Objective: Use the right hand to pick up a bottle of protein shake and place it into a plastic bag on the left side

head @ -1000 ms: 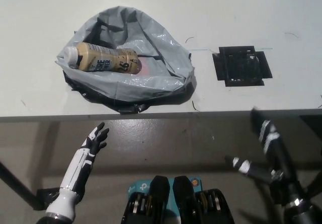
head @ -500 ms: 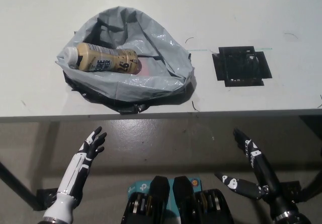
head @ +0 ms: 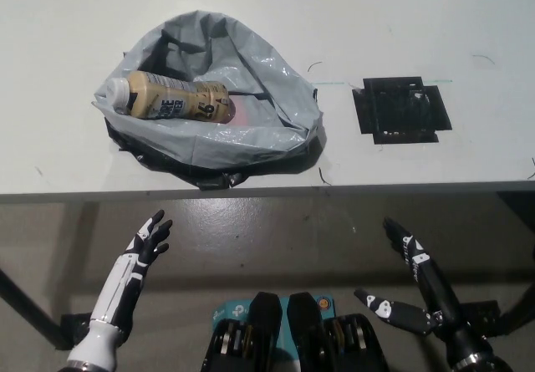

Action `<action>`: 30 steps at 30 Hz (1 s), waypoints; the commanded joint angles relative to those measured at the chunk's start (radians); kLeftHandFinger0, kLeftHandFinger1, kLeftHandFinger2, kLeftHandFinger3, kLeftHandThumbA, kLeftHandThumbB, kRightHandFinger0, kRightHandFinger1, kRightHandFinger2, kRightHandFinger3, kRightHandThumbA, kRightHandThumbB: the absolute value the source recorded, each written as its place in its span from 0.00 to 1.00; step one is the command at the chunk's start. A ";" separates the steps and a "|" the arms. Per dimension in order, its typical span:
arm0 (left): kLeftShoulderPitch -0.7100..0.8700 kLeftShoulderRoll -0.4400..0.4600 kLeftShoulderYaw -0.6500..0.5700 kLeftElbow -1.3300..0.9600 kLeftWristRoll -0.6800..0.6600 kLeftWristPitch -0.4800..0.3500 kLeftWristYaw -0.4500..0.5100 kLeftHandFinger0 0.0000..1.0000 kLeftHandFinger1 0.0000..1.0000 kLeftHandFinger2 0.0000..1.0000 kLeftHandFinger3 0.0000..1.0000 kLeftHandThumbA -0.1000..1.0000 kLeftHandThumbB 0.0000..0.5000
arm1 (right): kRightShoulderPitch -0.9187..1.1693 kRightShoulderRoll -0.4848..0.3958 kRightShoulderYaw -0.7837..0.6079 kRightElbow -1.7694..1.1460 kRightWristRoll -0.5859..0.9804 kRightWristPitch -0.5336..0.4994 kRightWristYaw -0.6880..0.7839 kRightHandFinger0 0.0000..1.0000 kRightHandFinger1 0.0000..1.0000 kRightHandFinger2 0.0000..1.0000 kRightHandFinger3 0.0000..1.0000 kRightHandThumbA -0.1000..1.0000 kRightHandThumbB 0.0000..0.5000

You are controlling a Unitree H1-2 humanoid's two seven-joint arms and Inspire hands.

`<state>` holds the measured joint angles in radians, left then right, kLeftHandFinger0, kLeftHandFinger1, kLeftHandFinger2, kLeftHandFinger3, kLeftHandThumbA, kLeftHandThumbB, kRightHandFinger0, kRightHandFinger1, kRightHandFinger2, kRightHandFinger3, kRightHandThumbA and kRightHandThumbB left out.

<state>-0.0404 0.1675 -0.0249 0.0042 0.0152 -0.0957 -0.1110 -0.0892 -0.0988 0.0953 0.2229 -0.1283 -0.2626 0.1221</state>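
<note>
Tan bottle (head: 171,102) inside grey plastic bag (head: 251,134)

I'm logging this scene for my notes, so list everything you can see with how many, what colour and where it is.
protein shake bottle: one, beige with a pale cap, lying on its side inside the bag, cap toward picture left.
plastic bag: one, grey, open and crumpled, on the table's left part.
black square grid piece: one, black, flat on the table to the right of the bag.
table: one, white, filling the upper part of the view, its front edge running across the middle.
floor: grey-brown, below the table edge.
left hand: one, white arm with dark fingers, open, lower left, below the table edge.
right hand: one, black, open, lower right, below the table edge.
</note>
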 commanded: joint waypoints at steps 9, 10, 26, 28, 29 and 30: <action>0.006 0.009 0.011 0.001 -0.027 -0.034 -0.010 1.00 1.00 1.00 1.00 1.00 0.23 | -0.013 -0.022 0.017 -0.007 -0.016 -0.037 0.001 1.00 1.00 1.00 1.00 0.74 0.30; 0.016 0.009 0.011 -0.005 -0.029 -0.032 -0.009 1.00 1.00 1.00 1.00 1.00 0.22 | -0.007 -0.019 0.020 -0.008 -0.016 -0.033 0.001 1.00 1.00 1.00 1.00 0.74 0.30; 0.069 0.011 -0.004 -0.019 -0.030 -0.010 -0.023 1.00 1.00 1.00 1.00 1.00 0.24 | 0.034 -0.024 0.044 0.001 -0.022 -0.050 0.004 1.00 1.00 1.00 1.00 0.75 0.32; 0.068 0.011 -0.007 -0.023 -0.025 0.000 -0.024 1.00 1.00 1.00 1.00 1.00 0.25 | 0.033 -0.026 0.046 0.000 -0.021 -0.040 0.009 1.00 1.00 1.00 1.00 0.76 0.35; 0.065 0.012 -0.007 -0.024 -0.024 0.004 -0.025 1.00 1.00 1.00 1.00 1.00 0.27 | 0.030 -0.026 0.046 0.001 -0.020 -0.038 0.010 1.00 1.00 1.00 1.00 0.77 0.36; 0.064 0.012 -0.007 -0.026 -0.022 0.006 -0.024 1.00 1.00 1.00 1.00 1.00 0.26 | 0.028 -0.026 0.046 0.001 -0.021 -0.037 0.008 1.00 1.00 1.00 1.00 0.77 0.38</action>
<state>0.0274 0.1675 -0.0309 0.0079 -0.0090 -0.0932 -0.1218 -0.0527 -0.1116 0.1349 0.2370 -0.1472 -0.2633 0.1235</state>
